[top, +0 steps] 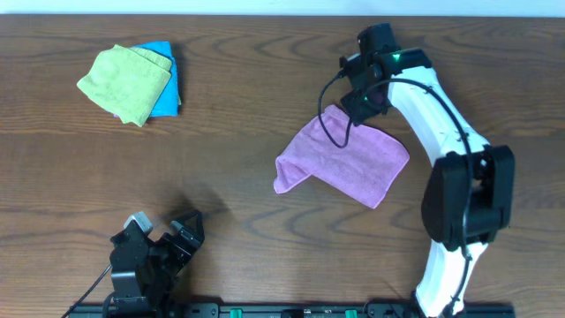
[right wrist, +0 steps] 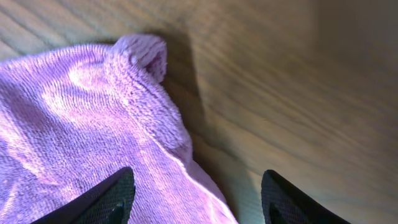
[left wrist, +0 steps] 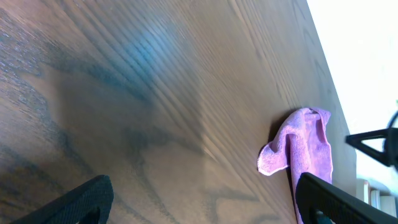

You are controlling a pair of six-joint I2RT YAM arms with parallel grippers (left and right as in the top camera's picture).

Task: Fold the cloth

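The purple cloth lies on the wooden table right of centre, partly folded, with a small flap sticking out at its lower left. My right gripper hangs open over the cloth's far edge. In the right wrist view its fingers straddle a raised fold of the cloth, one finger over the cloth, the other over bare wood. My left gripper is open and empty near the front edge, far from the cloth. The left wrist view shows the cloth in the distance at the right, beyond the right finger's tip.
A light green cloth lies on top of a bright blue cloth at the far left of the table. The right arm's white links stand to the right of the purple cloth.
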